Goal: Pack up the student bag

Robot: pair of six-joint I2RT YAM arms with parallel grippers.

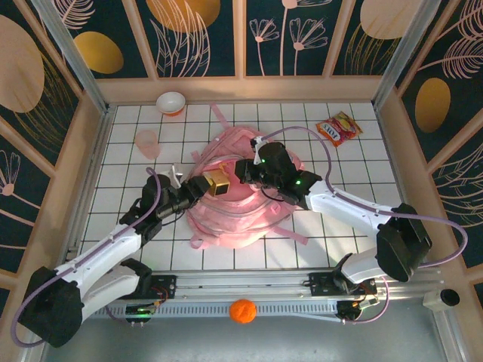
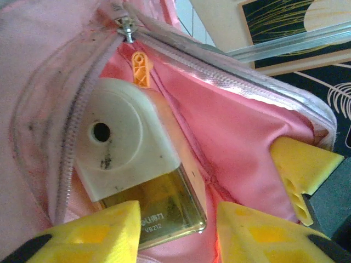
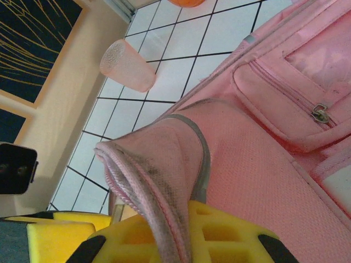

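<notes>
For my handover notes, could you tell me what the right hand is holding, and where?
The student bag, pinched at the rim of its open pocket.

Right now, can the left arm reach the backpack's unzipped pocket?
Likely yes: the right jaws, shut on the pocket flap, hold it open, and the pencil sharpener just beyond the left jaws sits in its mouth.

Student bag (image 2: pixel 236 142) mouth open; sharpener (image 2: pixel 126 148) just beyond left jaws.

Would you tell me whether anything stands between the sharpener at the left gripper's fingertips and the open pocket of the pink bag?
Nothing visible does. The sharpener lies in the mouth of the bag's unzipped pocket, with pink lining bare beyond it. The right gripper pinches the pocket's edge, holding it open.
</notes>
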